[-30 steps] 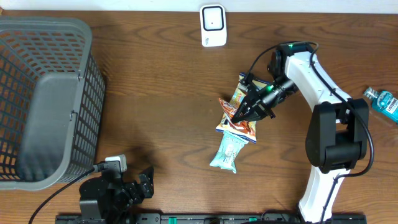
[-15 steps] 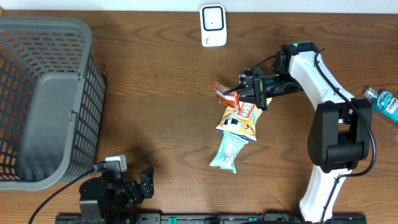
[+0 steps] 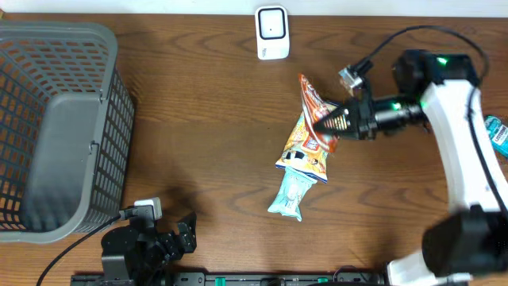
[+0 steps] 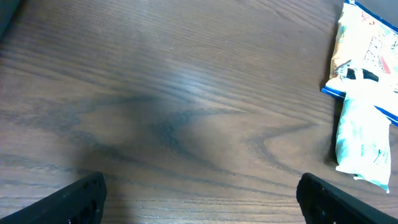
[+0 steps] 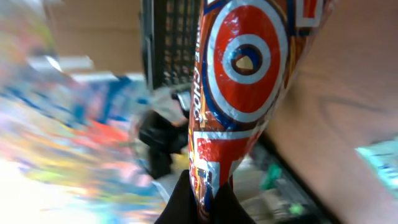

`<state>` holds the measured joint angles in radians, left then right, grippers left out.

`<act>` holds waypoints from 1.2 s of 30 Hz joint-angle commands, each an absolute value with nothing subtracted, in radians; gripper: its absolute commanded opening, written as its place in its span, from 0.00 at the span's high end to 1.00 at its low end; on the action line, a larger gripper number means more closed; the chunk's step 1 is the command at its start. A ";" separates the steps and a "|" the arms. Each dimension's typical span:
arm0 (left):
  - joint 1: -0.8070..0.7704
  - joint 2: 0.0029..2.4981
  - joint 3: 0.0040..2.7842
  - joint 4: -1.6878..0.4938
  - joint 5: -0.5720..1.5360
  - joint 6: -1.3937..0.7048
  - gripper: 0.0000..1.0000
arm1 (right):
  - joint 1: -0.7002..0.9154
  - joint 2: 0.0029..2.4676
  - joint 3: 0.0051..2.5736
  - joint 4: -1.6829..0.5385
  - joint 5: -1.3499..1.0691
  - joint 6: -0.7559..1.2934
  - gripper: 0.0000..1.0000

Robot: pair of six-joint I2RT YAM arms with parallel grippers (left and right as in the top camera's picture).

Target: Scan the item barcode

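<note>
A red and orange snack packet (image 3: pixel 315 107) hangs in the air above the table, pinched at its lower end by my right gripper (image 3: pixel 340 121), which is shut on it. In the right wrist view the packet (image 5: pixel 239 81) rises from between the dark fingers (image 5: pixel 221 208), showing a red and blue bullseye print. The white barcode scanner (image 3: pixel 271 32) stands at the table's far edge, left of and beyond the packet. My left gripper (image 4: pixel 199 199) is open low over bare wood at the near left, with nothing between its fingers.
Two more packets lie mid-table: an orange and blue one (image 3: pixel 305 151) and a pale green one (image 3: pixel 290 193). A grey mesh basket (image 3: pixel 59 127) fills the left side. A blue bottle (image 3: pixel 496 131) lies at the right edge.
The right arm has swung to the right and lifted the red packet off the pile. The packet now stands tilted toward the scanner. The left arm has not moved.
</note>
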<state>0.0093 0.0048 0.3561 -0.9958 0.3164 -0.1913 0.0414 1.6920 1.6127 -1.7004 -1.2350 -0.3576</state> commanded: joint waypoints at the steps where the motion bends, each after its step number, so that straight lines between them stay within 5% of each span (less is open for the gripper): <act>1: 0.010 0.004 0.352 -1.006 0.329 -0.200 0.02 | 0.085 1.596 1.540 -1.702 -1.134 -0.496 0.99; 8: 0.010 0.004 0.352 -1.006 0.329 -0.200 0.02 | 0.159 1.507 1.325 -1.702 -1.137 -0.513 0.99; 15: 0.010 0.004 0.352 -1.006 0.329 -0.200 0.02 | 0.192 1.507 1.164 -1.702 -1.242 -0.262 0.99; 36: 0.010 0.004 0.352 -1.006 0.329 -0.200 0.02 | 0.110 1.504 1.172 -1.602 -1.079 -0.284 0.99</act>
<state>0.0093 0.0048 0.3557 -0.9955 0.3164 -0.1909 0.1497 1.5181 1.1564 -1.6539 -1.0966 -0.2726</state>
